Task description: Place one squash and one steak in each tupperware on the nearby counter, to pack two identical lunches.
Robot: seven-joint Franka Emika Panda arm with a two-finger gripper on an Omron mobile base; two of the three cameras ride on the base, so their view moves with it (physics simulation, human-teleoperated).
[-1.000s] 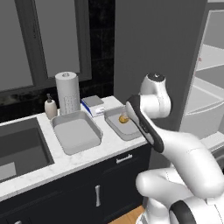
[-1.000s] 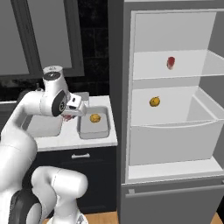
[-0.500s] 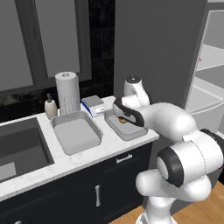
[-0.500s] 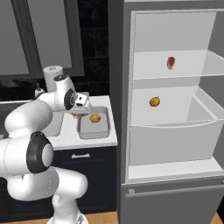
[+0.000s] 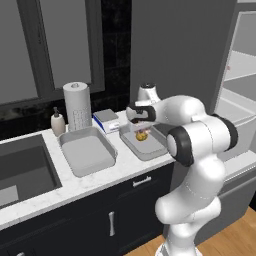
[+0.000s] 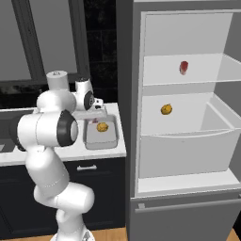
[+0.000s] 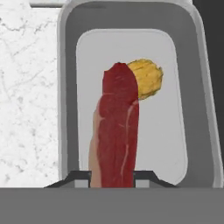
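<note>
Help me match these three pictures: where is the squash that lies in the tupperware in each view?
Left base view: squash at centre, under the hand.
Right base view: left of centre, in the tupperware beside the fridge.
Hand view: upper centre, behind the steak.
Shared landmark: that tupperware.

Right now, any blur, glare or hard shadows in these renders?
Hand view: sharp, flat lighting; the steak held in the end effector casts no marked shadow on the tupperware. Left base view: soft, slightly blurry, no glare on the counter. Right base view: fridge interior evenly lit.
</note>
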